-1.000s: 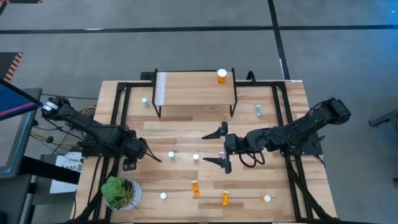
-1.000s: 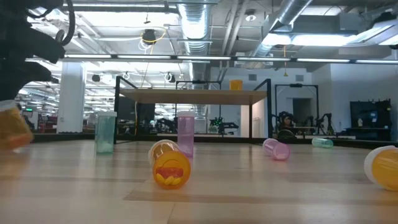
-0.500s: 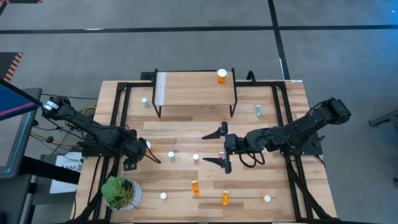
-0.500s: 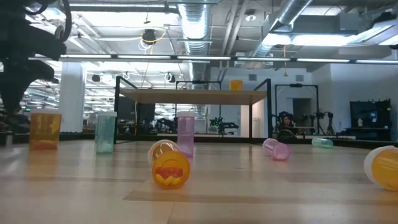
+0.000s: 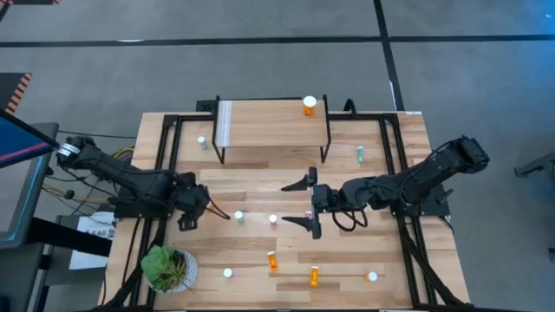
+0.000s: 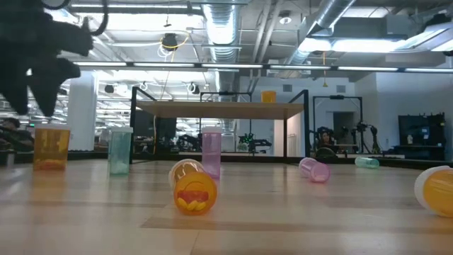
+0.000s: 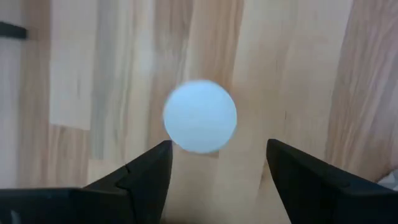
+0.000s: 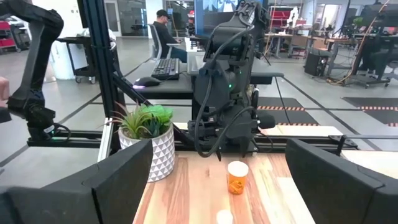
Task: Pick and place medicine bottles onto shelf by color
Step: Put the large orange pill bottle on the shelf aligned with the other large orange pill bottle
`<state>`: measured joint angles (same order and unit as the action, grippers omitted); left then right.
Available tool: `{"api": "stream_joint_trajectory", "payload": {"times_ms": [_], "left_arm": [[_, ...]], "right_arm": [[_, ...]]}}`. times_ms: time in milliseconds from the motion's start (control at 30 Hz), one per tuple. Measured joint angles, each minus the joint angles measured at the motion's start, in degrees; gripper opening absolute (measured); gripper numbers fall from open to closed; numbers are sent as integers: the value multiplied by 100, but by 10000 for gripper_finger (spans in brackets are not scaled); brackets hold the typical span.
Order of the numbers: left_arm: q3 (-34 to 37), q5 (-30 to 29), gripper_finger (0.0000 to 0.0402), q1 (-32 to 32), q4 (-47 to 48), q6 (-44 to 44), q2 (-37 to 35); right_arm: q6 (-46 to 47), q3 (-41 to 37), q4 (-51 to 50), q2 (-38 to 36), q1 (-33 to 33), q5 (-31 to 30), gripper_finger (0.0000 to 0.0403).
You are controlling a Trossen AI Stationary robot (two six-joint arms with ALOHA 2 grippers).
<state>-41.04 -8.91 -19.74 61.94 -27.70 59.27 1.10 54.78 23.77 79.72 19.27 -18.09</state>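
Left gripper low over the desk (image 5: 408,156), right gripper held well above it. Left arm reaches in from 9 o'clock, elbow bent, wrist pointing down; left gripper (image 5: 208,204) sits above an upright orange bottle (image 6: 51,146) near the desk's 9 o'clock side. In the left wrist view the white cap (image 7: 199,116) lies straight ahead of the two dark fingers (image 7: 146,171), centred between them and clear of both; jaws spread, nothing pinched. In the low view the left gripper (image 6: 39,74) hangs as a dark mass above that bottle, apart from it.

Right arm comes in from 3 o'clock, stretched flat toward the desk centre. Right gripper (image 5: 305,204) has jaws spread wide, one finger toward 12 o'clock, the other toward 6. A pink bottle (image 5: 309,214) lies on the desk well below those fingers, clear of them.

Shelf (image 5: 269,121) stands at 12 o'clock, with one orange bottle on shelf (image 5: 309,106) at its 3 o'clock end.

Other medicine bottles are scattered:
- green bottle (image 5: 359,154) at about 2 o'clock
- white-capped bottle (image 5: 201,140) at 10 o'clock beside the shelf leg
- two capped bottles (image 5: 272,219) near centre
- lying orange bottles (image 5: 272,260) toward 6 o'clock

Potted plant (image 5: 166,267) at 7 o'clock.

Colours of the capped upright bottles are not readable from above. The low view cuts off a wide orange bottle (image 6: 437,190) at its edge. The right wrist view shows a person (image 8: 163,28) seated well behind the desk.
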Motion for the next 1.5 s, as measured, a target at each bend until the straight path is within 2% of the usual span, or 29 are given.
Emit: {"api": "stream_joint_trajectory", "payload": {"times_ms": [200,467,800,933,1100,1400,1500], "left_arm": [[-44,96,281,444,-139,242,16],[-46,153,316,724,-378,308,474],[-46,94,325,891,-385,411,1156],[-26,289,324,997,-574,503,1270],[47,593,292,1108,-847,764,1274],[55,849,183,1303,-829,908,1270],[52,861,174,1330,-829,946,1267]], "right_arm": [[0,0,0,0,2,0,391],[2,0,-22,0,2,2,391],[39,0,-39,0,20,2,391],[42,0,-63,0,20,2,391],[49,0,-105,0,20,2,391],[57,0,-106,0,20,2,391],[55,0,-106,0,20,2,391]]}}
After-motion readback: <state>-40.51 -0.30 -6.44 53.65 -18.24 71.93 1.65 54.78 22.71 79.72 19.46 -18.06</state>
